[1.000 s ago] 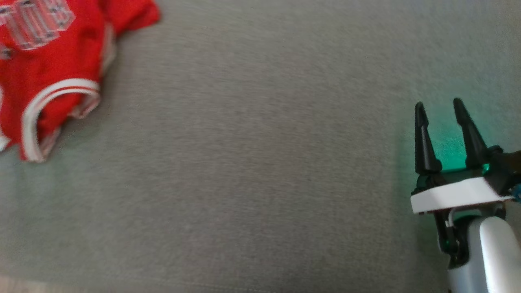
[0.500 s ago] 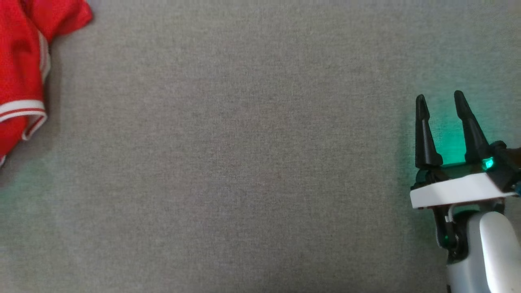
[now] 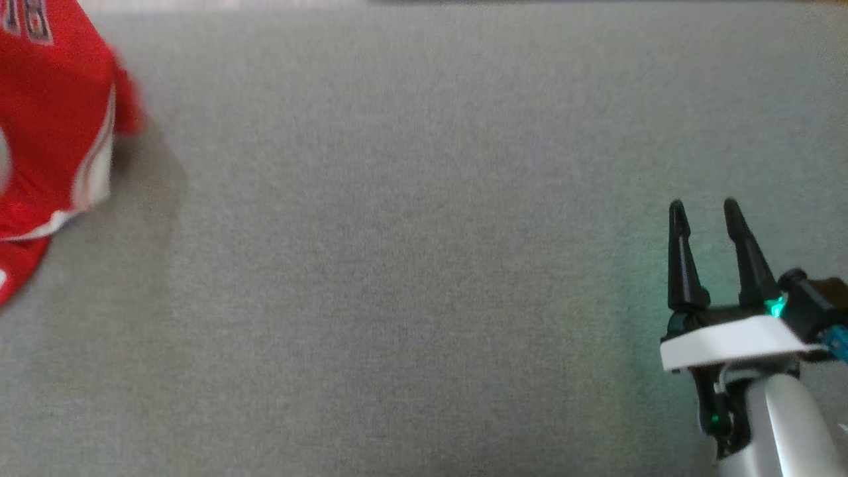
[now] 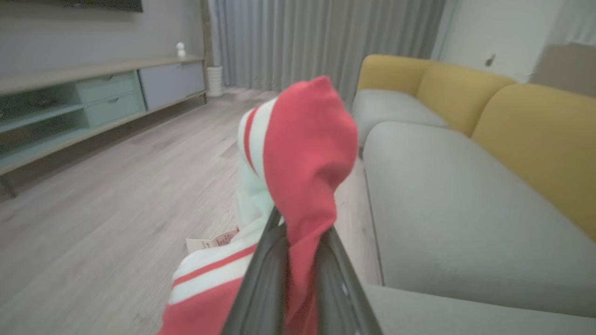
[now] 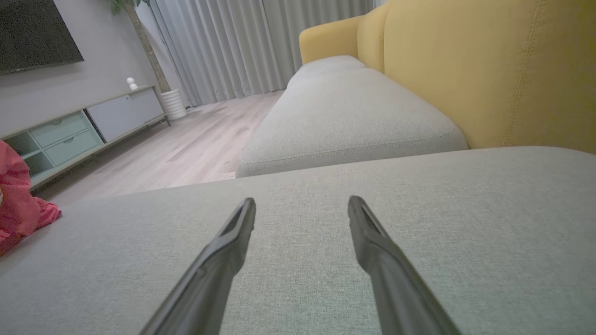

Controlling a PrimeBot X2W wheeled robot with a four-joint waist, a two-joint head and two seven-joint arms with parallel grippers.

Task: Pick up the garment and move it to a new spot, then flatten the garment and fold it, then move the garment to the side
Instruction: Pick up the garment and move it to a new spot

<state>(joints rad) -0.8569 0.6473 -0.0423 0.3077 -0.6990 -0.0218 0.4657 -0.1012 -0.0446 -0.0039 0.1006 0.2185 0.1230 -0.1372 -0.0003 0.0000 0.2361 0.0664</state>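
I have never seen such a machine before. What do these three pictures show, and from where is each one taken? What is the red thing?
This is a wheeled robot with two arms, each ending in jaws made of two dark fingers. One picture looks down from a camera on its head onto a grey sofa seat. There the right fingers stand apart: those jaws are open and hold nothing. The other two pictures come from cameras on the wrists, looking along the fingers. In the left wrist picture the left fingers are shut on a fold of a red jersey with white trim. The right wrist picture also shows the sofa's yellow backrest.
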